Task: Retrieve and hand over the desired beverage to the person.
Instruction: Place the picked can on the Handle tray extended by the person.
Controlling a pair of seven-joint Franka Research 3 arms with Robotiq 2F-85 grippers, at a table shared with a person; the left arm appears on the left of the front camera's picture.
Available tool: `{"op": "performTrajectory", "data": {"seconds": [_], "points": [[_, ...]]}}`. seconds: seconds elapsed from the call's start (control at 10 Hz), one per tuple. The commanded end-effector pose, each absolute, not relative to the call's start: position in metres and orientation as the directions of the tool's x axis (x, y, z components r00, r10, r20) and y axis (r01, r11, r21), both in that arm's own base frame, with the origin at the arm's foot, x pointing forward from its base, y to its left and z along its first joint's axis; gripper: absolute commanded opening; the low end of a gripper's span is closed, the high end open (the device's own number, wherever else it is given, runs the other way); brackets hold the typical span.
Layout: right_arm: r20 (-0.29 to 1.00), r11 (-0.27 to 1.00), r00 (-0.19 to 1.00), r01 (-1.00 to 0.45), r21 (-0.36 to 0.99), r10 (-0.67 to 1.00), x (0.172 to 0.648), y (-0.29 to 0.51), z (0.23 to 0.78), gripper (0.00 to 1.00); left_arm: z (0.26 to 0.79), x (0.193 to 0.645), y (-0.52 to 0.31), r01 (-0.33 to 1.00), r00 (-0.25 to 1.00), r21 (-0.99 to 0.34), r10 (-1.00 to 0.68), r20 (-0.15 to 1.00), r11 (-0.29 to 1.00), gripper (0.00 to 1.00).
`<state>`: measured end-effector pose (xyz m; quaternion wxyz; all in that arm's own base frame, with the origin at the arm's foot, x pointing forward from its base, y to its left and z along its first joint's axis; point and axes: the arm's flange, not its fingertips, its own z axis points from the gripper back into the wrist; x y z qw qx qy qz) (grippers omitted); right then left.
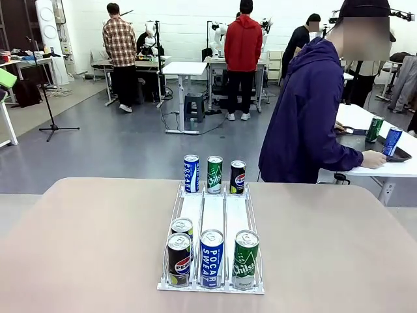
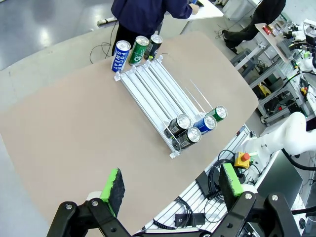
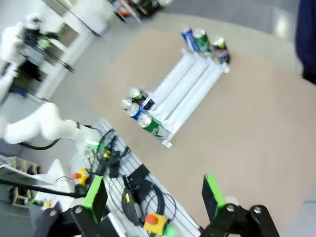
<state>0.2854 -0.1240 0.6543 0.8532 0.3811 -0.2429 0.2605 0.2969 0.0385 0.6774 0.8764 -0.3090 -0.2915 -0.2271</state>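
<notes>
Person (image 1: pixel 306 117): dark purple hooded jacket, turned away at the far side
Cans (image 1: pixel 212 257): seven, upright in white rack (image 1: pixel 213 212)
Left gripper (image 2: pixel 170 190): fingers open, empty; right gripper (image 3: pixel 155 195): same

The left gripper (image 2: pixel 170 187), along the bottom edge of its wrist view, has black angular links with round silver pivot screws, and each finger ends in a bright green pad (image 2: pixel 113 187) faced with dark, rough rubber. The right gripper (image 3: pixel 155 197), low in its own view, looks the same: black links, green pads. The person (image 1: pixel 309 117), upper right of the front view, wears a dark purple hooded jacket and a dark cap.
</notes>
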Motion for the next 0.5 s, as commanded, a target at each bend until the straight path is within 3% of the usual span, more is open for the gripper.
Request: {"op": "performTrajectory", "data": {"seconds": [0.0,0.4], "points": [[0.609,0.544,0.755,-0.626,0.559,0.245,0.292,-0.123,0.657,1.0,0.677,0.297,0.04,0.591,0.719,-0.41,-0.224,0.658,0.694,1.0],[0.631,0.644,0.762,-0.559,0.523,0.148,0.282,-0.121,0.653,1.0,0.677,0.297,0.04,0.591,0.719,-0.41,-0.224,0.658,0.694,1.0]]}}
